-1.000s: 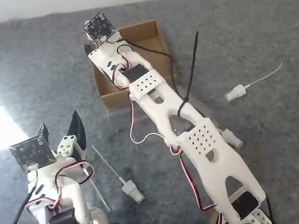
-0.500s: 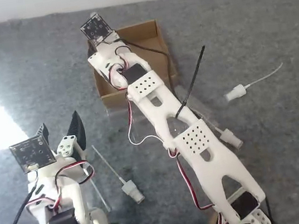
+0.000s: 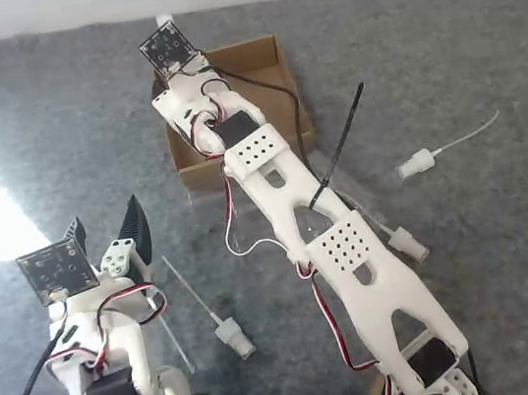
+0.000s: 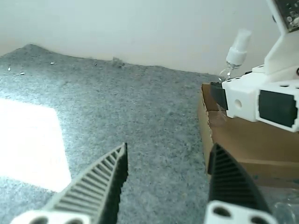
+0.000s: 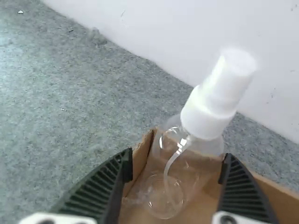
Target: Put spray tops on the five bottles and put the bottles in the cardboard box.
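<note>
From the high view, the right arm (image 3: 270,172) is seen stretched out over the cardboard box (image 3: 269,63), which is set at the far side of the grey tabletop (image 3: 461,49). The left claw (image 3: 107,229) is held up near the front, well apart from the box. It is opened wide and nothing is held in it. A loose spray top (image 3: 233,336) is seen lying on the tabletop near the left arm (image 3: 112,379). A second one (image 3: 407,241) is seen just beside the right arm, and a third one (image 3: 416,164) farther off on the right. A black strap (image 3: 345,141) is seen sticking up from the right arm.

From the left wrist view, the left claw (image 4: 170,148) is seen opened, with grey tabletop seen between its fingers. Past it, the cardboard box is seen. A clear bottle (image 4: 227,71) with a white spray top (image 4: 237,46) on it is seen sticking up above the box, next to the white end of the right arm.

From the right wrist view, the right claw (image 5: 177,158) is seen opened wide, with one finger on each side of the bottle. The bottle is tilted, and its bottom is set down inside a corner of the box. The spray top is fitted on it. A gap is seen between one finger and the bottle. Whether the other finger is touching cannot be told. A white wall (image 5: 140,28) is seen behind.
</note>
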`<control>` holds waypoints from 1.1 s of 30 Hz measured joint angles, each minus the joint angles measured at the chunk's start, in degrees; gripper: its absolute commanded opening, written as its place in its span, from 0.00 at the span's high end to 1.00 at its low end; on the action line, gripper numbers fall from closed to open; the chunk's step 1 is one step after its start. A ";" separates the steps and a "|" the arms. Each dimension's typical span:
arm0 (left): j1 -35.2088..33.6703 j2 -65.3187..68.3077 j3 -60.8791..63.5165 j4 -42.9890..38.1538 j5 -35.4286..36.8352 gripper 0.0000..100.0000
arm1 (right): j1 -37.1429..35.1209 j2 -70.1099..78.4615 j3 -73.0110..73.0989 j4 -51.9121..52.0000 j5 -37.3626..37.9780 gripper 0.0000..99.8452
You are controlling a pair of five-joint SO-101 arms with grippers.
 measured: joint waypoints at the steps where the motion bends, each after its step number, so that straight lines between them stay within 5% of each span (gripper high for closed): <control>1: 0.00 0.00 0.00 0.00 0.00 0.74 | 0.00 0.00 0.00 0.00 0.00 0.74; 21: 0.00 0.00 0.00 0.00 0.00 0.74 | 0.00 0.00 0.00 4.66 0.00 0.74; 33: 0.00 0.00 0.00 0.00 0.00 0.74 | 0.44 0.00 -10.81 21.89 0.00 0.74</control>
